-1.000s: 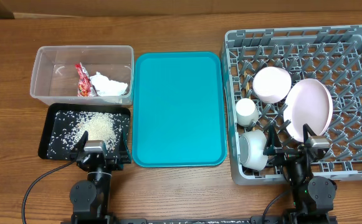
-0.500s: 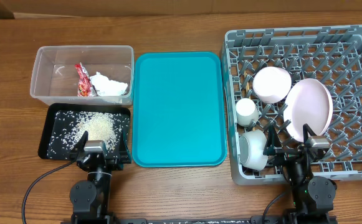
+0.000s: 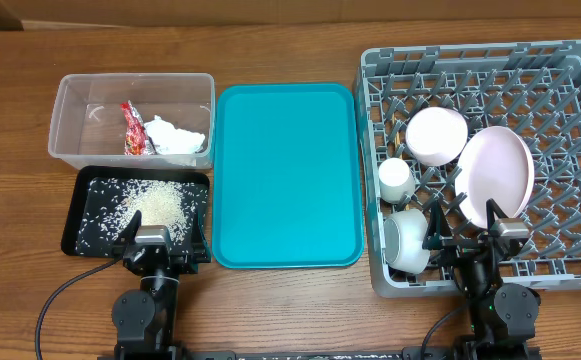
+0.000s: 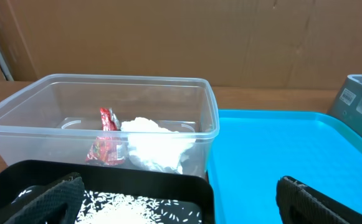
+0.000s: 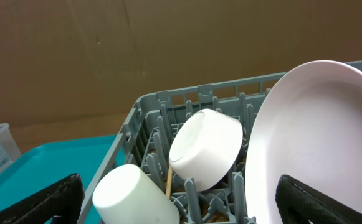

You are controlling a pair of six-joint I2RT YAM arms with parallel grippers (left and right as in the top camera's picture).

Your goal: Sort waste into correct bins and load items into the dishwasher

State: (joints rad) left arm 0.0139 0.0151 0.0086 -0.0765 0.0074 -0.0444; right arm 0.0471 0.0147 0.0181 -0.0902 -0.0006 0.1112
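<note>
The clear tub [image 3: 70,120] holds the red snack wrapper [image 3: 132,128] and the crumpled tissue [image 3: 177,138]; both also show in the left wrist view, wrapper [image 4: 106,140] and tissue [image 4: 156,144]. The black tray [image 3: 82,215] holds loose rice [image 3: 155,205]. The grey dish rack [image 3: 570,70] holds the pink-white plate [image 3: 497,172], white bowl [image 3: 436,135], white cup [image 3: 396,178] and a second white bowl [image 3: 407,240]. A wooden chopstick [image 5: 168,180] stands between cup and bowl. My left gripper [image 3: 162,250] is open and empty at the black tray's near edge. My right gripper [image 3: 475,248] is open and empty at the rack's near edge.
A flat teal serving tray [image 3: 285,175] lies between the bins and the rack, with nothing on it. Bare wooden table runs along the back and front edges. A brown cardboard wall stands behind the table in both wrist views.
</note>
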